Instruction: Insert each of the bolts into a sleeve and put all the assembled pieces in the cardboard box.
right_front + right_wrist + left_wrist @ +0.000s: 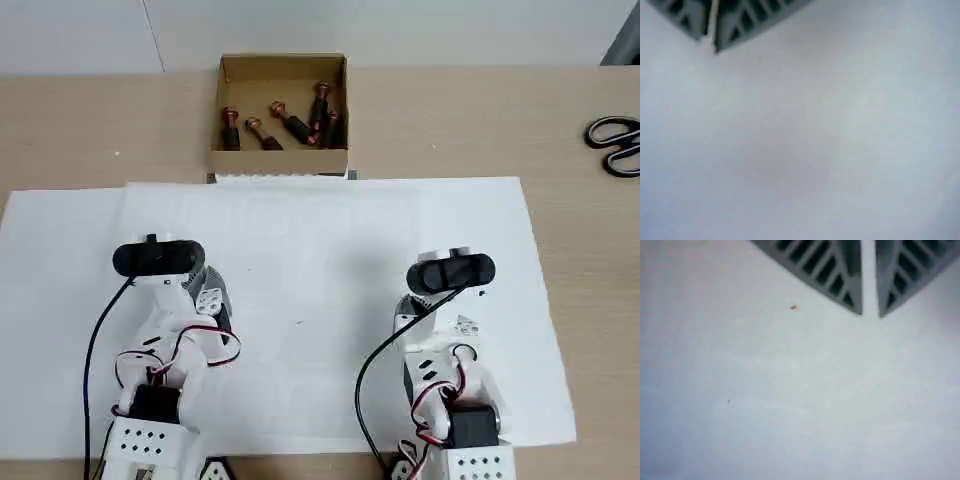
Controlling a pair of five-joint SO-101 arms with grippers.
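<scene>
The cardboard box [281,160] stands at the far middle of the table. Inside it lie several copper-headed bolts in dark sleeves [294,124]. Both arms are folded back at the near edge, far from the box. My left gripper [870,314] hangs just above the white paper, its fingers [832,277] nearly together with only a thin slit between them and nothing held. My right gripper [711,45] is likewise shut and holds nothing over bare paper. From above, the left arm [160,262] and the right arm [450,272] show their black wrist cameras.
A large white paper sheet [320,250] covers the table in front of the arms. Black scissors [613,143] lie at the far right on the wooden tabletop [100,130]. Cables trail beside each arm base.
</scene>
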